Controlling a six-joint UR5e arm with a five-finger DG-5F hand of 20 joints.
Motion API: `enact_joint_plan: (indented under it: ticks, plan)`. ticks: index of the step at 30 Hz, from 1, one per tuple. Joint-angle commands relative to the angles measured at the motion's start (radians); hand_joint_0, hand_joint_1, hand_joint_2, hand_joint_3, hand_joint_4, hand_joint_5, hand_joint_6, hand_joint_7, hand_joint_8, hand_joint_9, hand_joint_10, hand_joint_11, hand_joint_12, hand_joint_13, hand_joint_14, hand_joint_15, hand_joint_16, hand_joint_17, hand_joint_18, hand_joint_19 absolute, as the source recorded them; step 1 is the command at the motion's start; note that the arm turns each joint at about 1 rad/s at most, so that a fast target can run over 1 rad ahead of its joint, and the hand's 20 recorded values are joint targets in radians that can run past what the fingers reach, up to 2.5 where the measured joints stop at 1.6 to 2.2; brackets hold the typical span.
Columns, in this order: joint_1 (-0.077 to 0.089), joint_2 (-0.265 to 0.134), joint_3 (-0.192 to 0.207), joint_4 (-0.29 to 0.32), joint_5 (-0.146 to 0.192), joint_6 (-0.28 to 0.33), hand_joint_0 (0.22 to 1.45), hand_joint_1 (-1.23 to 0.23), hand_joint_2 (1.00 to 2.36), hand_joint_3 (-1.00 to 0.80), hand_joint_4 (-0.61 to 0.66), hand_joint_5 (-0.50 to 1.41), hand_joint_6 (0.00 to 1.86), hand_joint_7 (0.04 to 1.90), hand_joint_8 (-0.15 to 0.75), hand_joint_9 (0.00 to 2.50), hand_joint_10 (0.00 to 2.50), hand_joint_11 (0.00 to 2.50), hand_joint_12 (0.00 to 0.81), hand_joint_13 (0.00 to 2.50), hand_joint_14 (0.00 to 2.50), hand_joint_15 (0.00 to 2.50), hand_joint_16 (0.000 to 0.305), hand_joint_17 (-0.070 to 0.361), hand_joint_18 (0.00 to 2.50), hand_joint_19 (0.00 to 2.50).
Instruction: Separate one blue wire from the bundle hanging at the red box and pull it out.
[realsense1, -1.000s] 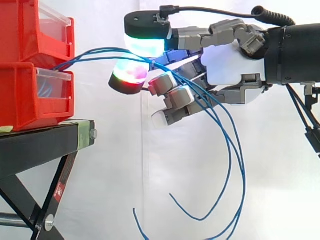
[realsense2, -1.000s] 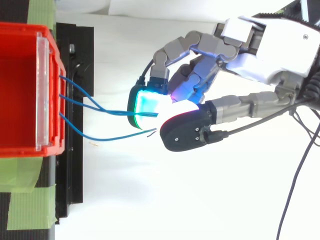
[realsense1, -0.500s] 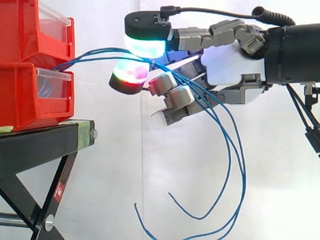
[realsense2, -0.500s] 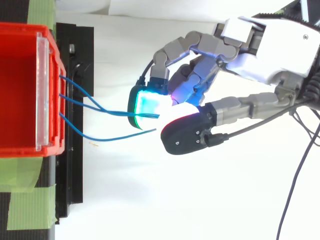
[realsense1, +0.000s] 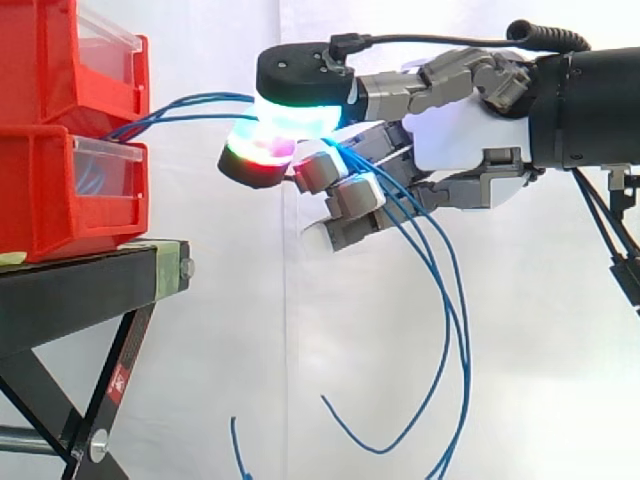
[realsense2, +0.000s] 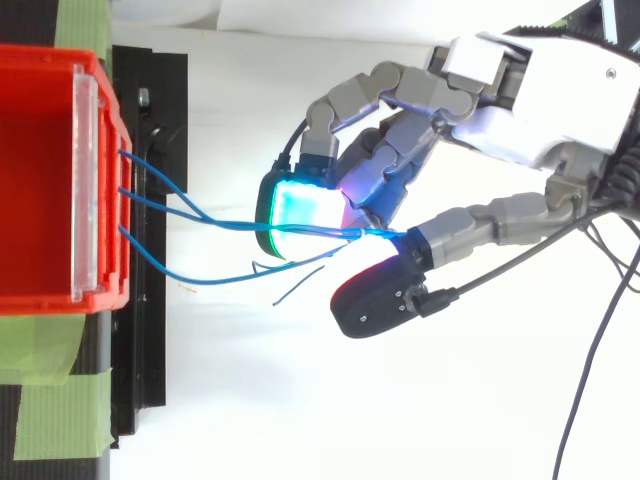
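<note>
Blue wires (realsense2: 215, 225), three of them when counted at the front of the red bins (realsense1: 50, 190), run almost level from the bins to the hand (realsense1: 460, 125), then hang down below it in long loose curves. So the long axis of each wire, on the stretch that matters, lies along the line from bin to palm, and the bins stand on the far side of the fingers (realsense2: 295, 215) from the arm. A pull away from the bins would, I think, go straight along that axis.

The fingers are curled and narrow, with the wires passing between the glowing pads. In the top view all three strands come together at one place there, and I cannot tell if only one strand is pinched or more of them. From this I judge that the separating is not yet sure, and the risk is that the whole bundle follows the pull.

Counted: three wires, two red bins stacked, one black stand (realsense1: 80, 285) below them, one hand.
</note>
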Motion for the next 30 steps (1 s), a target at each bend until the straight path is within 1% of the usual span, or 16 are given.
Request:
enact_joint_plan:
  ticks: [1,5,9,11,13,16,26,30]
  plan:
    - [0.000,0.000,0.000,0.000,0.000,0.000,0.64,-0.75,1.00,-0.47,0.15,-0.22,0.94,0.94,0.335,1.15,0.01,1.45,0.401,1.35,0.02,1.18,0.055,0.125,0.75,0.54]
    - [0.000,-0.001,0.000,0.000,0.000,0.000,0.64,-0.75,1.00,-0.48,0.16,-0.21,0.93,0.95,0.342,1.15,0.01,1.47,0.403,1.36,0.02,1.18,0.055,0.124,0.75,0.54]
    - [0.000,-0.001,0.000,0.000,0.000,0.000,0.64,-0.70,1.00,-0.47,0.16,-0.21,0.93,0.96,0.342,1.15,0.01,1.45,0.406,1.36,0.03,1.18,0.055,0.123,0.75,0.54]
    - [0.000,-0.001,0.000,0.000,0.000,0.000,0.64,-0.68,1.00,-0.46,0.16,-0.21,0.93,0.96,0.345,1.16,0.01,1.45,0.404,1.36,0.03,1.18,0.055,0.123,0.75,0.55]
    - [0.000,0.000,0.000,0.000,0.000,0.000,0.62,-0.61,1.00,-0.47,0.17,-0.21,0.93,0.95,0.342,1.16,0.01,1.45,0.398,1.36,0.02,1.18,0.055,0.123,0.75,0.56]
    - [0.000,-0.001,0.000,0.000,0.000,0.000,0.60,-0.57,1.00,-0.47,0.17,-0.21,0.93,0.95,0.347,1.17,0.01,1.44,0.407,1.36,0.02,1.18,0.055,0.124,0.75,0.57]
    - [0.000,-0.001,0.000,0.000,0.000,0.000,0.60,-0.57,1.01,-0.45,0.18,-0.21,0.93,0.96,0.345,1.17,0.01,1.44,0.408,1.37,0.02,1.18,0.056,0.126,0.76,0.58]
    - [0.000,0.000,0.000,0.000,0.003,0.000,0.63,-0.62,1.01,-0.41,0.17,-0.21,0.93,0.97,0.353,1.18,0.01,1.44,0.407,1.37,0.02,1.18,0.055,0.125,0.76,0.58]
